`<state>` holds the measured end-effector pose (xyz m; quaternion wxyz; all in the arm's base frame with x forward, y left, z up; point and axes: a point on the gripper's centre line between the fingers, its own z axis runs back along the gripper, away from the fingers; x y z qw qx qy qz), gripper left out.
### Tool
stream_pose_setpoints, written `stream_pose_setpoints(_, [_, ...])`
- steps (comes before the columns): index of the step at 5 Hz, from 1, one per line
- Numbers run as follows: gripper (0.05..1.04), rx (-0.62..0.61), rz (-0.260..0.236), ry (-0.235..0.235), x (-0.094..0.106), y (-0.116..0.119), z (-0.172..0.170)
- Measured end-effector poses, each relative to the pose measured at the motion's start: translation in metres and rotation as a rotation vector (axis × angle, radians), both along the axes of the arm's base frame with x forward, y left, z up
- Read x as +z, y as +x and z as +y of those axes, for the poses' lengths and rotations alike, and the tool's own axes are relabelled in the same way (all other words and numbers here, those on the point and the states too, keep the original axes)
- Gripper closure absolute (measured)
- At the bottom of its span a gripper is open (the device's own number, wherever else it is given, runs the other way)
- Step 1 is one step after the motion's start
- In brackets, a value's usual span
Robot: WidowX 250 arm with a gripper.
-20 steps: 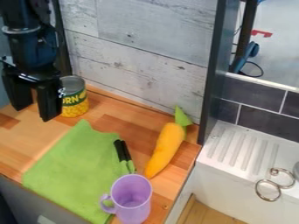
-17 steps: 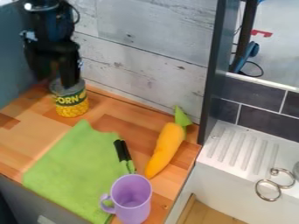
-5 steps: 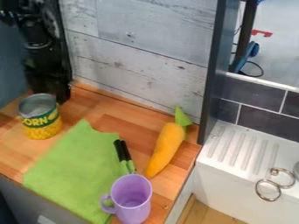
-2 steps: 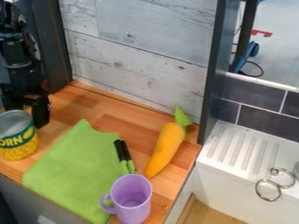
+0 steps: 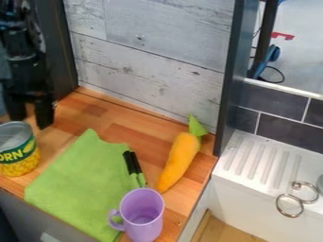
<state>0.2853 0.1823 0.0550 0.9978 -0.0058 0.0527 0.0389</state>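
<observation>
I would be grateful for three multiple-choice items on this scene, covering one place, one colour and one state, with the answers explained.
1. Where does the corn can stand?
A) In the sink
B) At the picture's left edge
C) Inside the mug

2. What colour is the mug?
A) Purple
B) Red
C) White

3. In what state is the black hand?
A) Closed on the mug
B) Fully closed on nothing
C) Open

Answers:
1. B: the can is on the wooden counter, left of the green cloth as pictured.
2. A: its body and handle are light purple.
3. C: a gap shows between its two fingers.
</observation>
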Motion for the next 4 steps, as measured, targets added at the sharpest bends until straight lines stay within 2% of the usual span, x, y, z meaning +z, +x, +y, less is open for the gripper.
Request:
stream_pose_setpoints(1, [0.083, -0.044, -0.059, 0.036, 0.021, 0.026, -0.003])
stream_pose_setpoints(2, [0.083, -0.167, -0.098, 0.077, 0.050, 0.027, -0.028])
stream_pose_setpoints(3, [0.083, -0.252, -0.114, 0.084, 0.055, 0.004, -0.065])
stream_pose_setpoints(4, [0.083, -0.278, -0.122, 0.079, 0.060, -0.034, -0.092])
